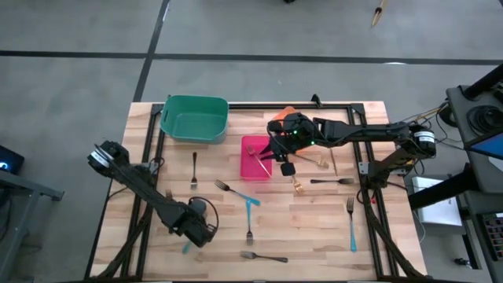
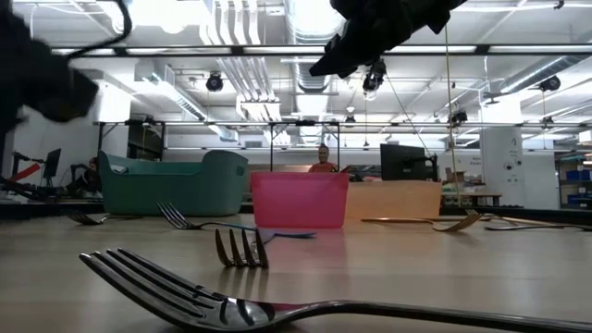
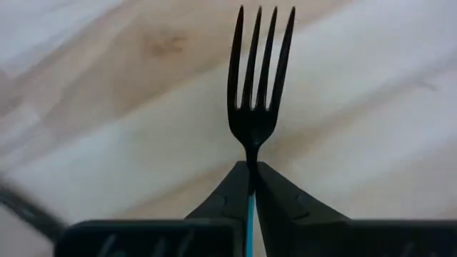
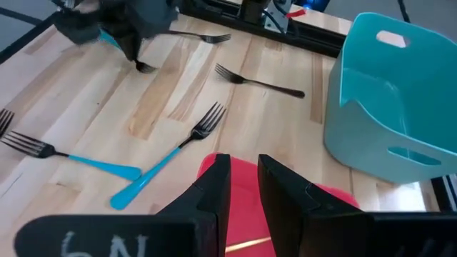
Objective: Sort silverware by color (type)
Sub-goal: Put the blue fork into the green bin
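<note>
Two hands show. The left hand [image 3: 251,187] pinches a blue-handled fork [image 3: 258,86], its handle mostly hidden. The right hand [image 4: 243,187], fingers narrow and holding nothing, hovers over the red bin [image 1: 256,159].

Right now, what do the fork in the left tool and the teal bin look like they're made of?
The dark-tined fork with a light-blue handle in the left tool: likely dark-coated metal tines, smooth with a dull sheen; the handle looks like plastic, though little of it shows. The teal rounded bin: apparently moulded plastic, matte, with a cut-out handle slot.
</note>
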Available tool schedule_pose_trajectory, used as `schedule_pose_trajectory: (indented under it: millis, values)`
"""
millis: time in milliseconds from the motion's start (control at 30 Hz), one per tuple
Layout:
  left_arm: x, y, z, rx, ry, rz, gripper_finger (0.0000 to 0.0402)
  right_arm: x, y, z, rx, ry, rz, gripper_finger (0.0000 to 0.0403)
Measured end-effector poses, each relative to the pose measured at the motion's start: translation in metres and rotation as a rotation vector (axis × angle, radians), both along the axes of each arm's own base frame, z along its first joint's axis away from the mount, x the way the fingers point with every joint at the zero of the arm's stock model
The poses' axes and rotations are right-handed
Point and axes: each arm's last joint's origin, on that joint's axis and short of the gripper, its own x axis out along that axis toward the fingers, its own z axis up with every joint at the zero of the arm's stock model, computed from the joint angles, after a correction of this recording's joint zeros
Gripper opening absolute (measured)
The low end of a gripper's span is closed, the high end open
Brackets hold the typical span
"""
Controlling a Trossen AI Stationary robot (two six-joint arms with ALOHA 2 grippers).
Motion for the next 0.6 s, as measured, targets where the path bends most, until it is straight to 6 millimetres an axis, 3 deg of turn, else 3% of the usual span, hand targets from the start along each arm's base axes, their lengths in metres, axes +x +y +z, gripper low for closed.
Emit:
schedule_pose_trajectory:
  millis: [200,333,467,600]
  values:
    - [-0.007,0.007,0.031,-0.023,-0.116,-0.089,0.0001,-0.002,0.001,-0.001,0.02,0.023,-0.009,0.0063]
    - [0.0,0.016,0.06,0.017,-0.268,-0.199,0.0001,-0.003,0.001,-0.002,0.025,0.043,-0.01,0.0063]
    - [0.015,0.038,0.096,0.107,-0.417,-0.254,0.0,-0.004,0.001,-0.004,0.03,0.064,-0.011,0.0063]
    - [0.021,0.076,0.133,0.237,-0.438,-0.342,0.0,-0.008,0.002,-0.007,0.042,0.112,-0.014,0.0063]
